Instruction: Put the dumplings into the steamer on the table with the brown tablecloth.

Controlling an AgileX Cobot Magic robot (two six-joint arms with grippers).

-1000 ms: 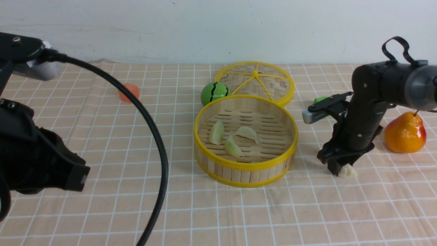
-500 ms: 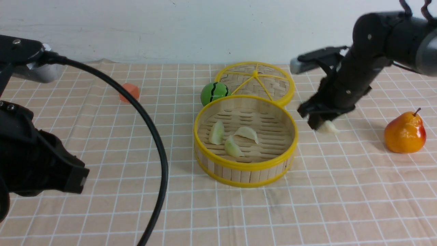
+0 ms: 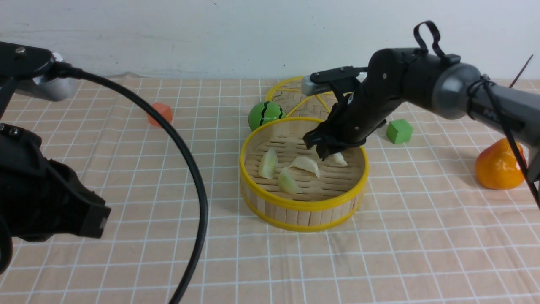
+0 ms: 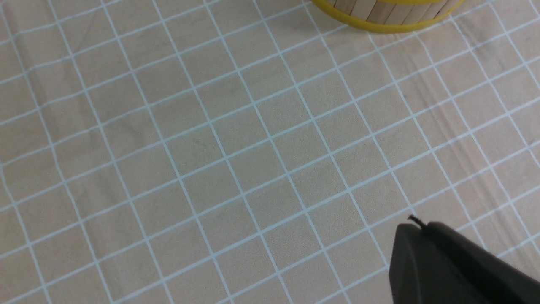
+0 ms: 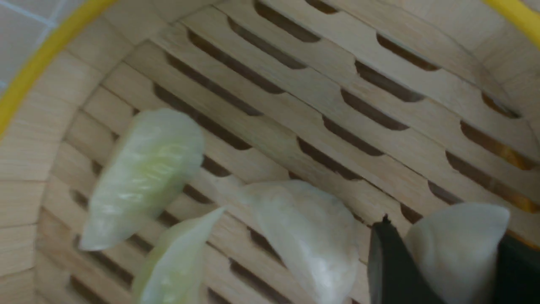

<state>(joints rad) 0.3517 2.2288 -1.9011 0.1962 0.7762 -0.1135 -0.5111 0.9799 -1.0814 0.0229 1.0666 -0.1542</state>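
The round bamboo steamer (image 3: 303, 211) with yellow rims stands mid-table on the brown tablecloth (image 3: 379, 261). Three dumplings lie on its slatted floor (image 5: 379, 97): two pale green ones (image 3: 267, 164) (image 3: 287, 181) and a cream one (image 3: 305, 164). My right gripper (image 3: 333, 157) hangs inside the basket, over its right half, shut on a fourth, cream dumpling (image 5: 457, 247), which shows between the two black fingers (image 5: 386, 266). The left gripper (image 4: 415, 228) is shut and empty, high over bare cloth near the front left, well away from the steamer (image 4: 388, 17).
The woven lid (image 3: 291, 95) lies flat behind the steamer, with a green striped ball (image 3: 265, 114) beside it. A green cube (image 3: 399, 131) sits right of the basket, an orange-red pear (image 3: 498, 164) at far right, an orange block (image 3: 160, 113) at back left. A black cable (image 3: 185, 160) arcs over the left.
The right gripper lifted the dumpling off the cloth near the pear, carried it up and leftward, and now holds it low inside the steamer. The left arm stayed still.
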